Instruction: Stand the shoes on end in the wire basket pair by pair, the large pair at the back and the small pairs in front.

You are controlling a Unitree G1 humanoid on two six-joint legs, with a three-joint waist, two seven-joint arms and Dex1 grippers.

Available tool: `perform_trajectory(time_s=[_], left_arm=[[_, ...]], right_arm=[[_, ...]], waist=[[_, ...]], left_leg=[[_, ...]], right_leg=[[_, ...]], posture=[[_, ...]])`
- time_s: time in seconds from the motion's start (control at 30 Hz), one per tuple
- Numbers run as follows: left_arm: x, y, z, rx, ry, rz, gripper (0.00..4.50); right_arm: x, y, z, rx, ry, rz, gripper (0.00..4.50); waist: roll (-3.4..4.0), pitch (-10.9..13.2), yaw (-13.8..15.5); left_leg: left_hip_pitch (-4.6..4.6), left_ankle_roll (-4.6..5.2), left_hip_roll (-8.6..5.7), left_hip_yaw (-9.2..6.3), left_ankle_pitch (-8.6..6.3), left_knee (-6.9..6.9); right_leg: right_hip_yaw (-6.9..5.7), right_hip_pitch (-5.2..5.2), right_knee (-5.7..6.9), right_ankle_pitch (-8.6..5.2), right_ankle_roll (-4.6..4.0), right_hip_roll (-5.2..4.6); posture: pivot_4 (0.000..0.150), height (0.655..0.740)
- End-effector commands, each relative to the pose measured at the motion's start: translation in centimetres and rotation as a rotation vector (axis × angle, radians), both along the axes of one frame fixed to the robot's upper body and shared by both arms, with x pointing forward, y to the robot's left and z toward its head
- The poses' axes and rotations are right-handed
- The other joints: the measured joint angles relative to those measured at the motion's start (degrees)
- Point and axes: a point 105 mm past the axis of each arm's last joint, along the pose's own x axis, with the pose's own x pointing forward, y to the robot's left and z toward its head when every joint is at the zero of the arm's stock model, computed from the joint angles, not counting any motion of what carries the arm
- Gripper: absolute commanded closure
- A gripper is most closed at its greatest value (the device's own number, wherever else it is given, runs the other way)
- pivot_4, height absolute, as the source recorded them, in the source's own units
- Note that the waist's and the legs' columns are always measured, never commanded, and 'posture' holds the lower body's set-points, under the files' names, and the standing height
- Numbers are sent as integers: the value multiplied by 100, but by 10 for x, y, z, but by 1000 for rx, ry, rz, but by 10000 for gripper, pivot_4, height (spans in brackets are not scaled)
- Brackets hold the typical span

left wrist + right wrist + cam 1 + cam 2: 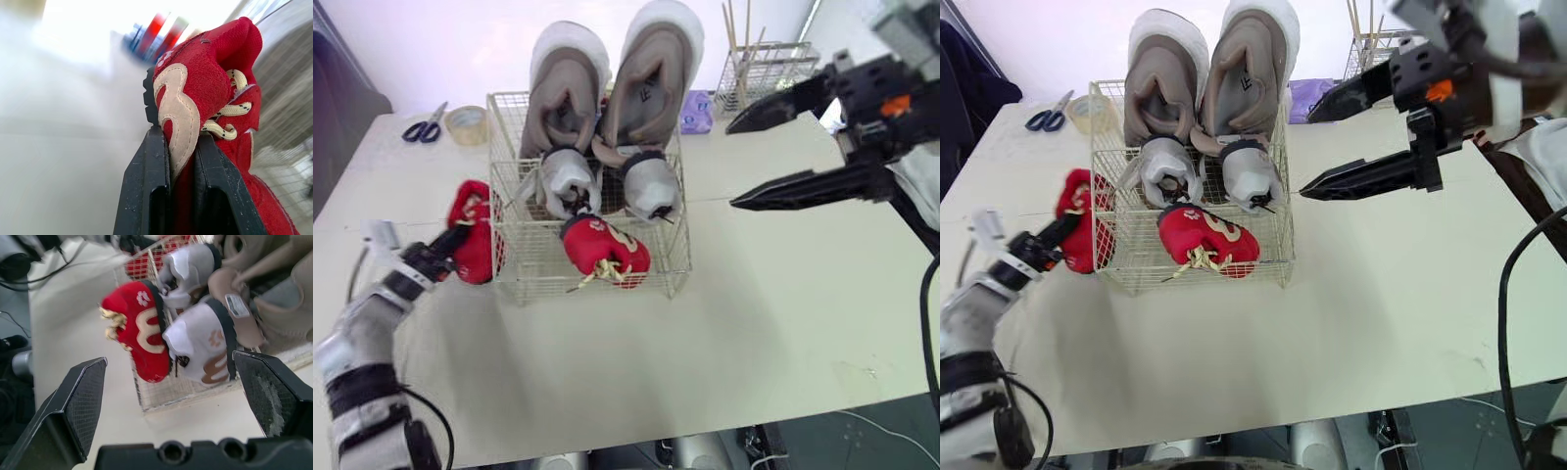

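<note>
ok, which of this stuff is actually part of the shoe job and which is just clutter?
Job: wire basket, large beige pair, small white pair, red shoe in the basket, second red shoe clamped in the left gripper outside it, open right gripper.
Clutter: scissors, tape roll, purple packet, wire rack of sticks.

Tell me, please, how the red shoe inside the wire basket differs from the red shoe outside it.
The inner red shoe lies at the front of the wire basket; the outer red shoe is outside, beside its left wall. No tool holds the inner red shoe; the outer red shoe is pinched by the left tool. Both are small and red, with cream laces and emblem.
</note>
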Motion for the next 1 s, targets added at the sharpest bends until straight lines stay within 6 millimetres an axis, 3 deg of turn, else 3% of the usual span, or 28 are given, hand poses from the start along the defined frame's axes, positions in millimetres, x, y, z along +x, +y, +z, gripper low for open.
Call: perform_trajectory(time_s=[0.03,0.1,0.2,0.33,0.5,1.0], left_arm=[[-39,-9,85,44,-305,103,44942],[-54,-10,110,52,-393,164,44942],[-63,-15,122,87,-415,190,44942],[-65,-47,131,120,-463,124,44942],[-58,-81,116,135,-495,61,44942],[-37,-107,70,214,-549,14,44942]], right_arm=[[2,-4,17,65,-109,-5,0],[6,-4,15,75,-117,16,0],[15,0,10,89,-125,42,0],[25,3,6,111,-153,92,0],[31,0,5,115,-162,110,0],[9,-6,3,106,-78,94,0]], waist=[[-2,1,24],[-13,-2,37],[-8,-5,17],[-9,-5,28],[-10,-6,36],[-10,-5,40]], left_leg=[[0,0,0,-1,0,0],[-1,0,-3,-10,0,1],[14,0,-11,-10,0,2],[33,0,-11,0,0,2],[33,-1,-15,0,1,4],[35,0,-9,0,0,4]], right_leg=[[1,1,0,0,0,-1],[-1,7,0,0,0,-1],[-1,25,-4,0,0,0],[-3,46,-5,0,0,8],[-2,58,-18,0,0,10],[-2,59,-21,0,0,17]], posture=[[1500,7400],[1500,7400],[1500,7400],[1500,7400],[1500,7400],[1500,7400]])
